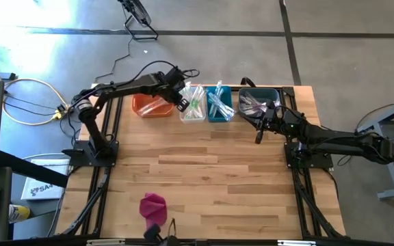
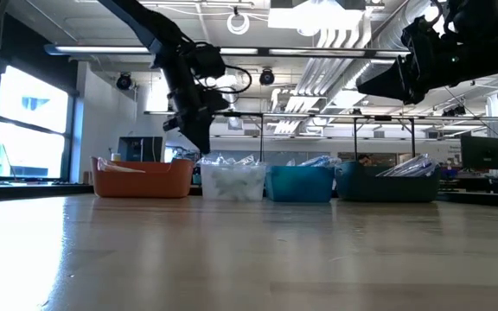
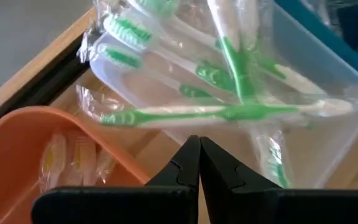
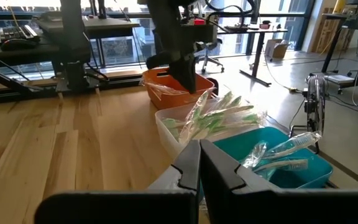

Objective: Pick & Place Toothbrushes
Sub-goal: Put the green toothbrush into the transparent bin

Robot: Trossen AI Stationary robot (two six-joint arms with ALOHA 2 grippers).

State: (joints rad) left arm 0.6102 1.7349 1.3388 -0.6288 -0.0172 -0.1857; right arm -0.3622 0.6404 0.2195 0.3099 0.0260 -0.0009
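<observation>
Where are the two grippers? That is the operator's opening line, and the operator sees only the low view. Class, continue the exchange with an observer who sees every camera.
Observer: From above, the left gripper hangs over the seam between the orange bin and the clear bin.
Operator: And the right one?
Observer: The right gripper waits over the table, just in front of the dark bin.
Operator: Is the left one carrying anything?
Observer: No. Its wrist view shows its fingers shut on nothing, with the green toothbrushes lying in the clear bin beyond them.
</observation>
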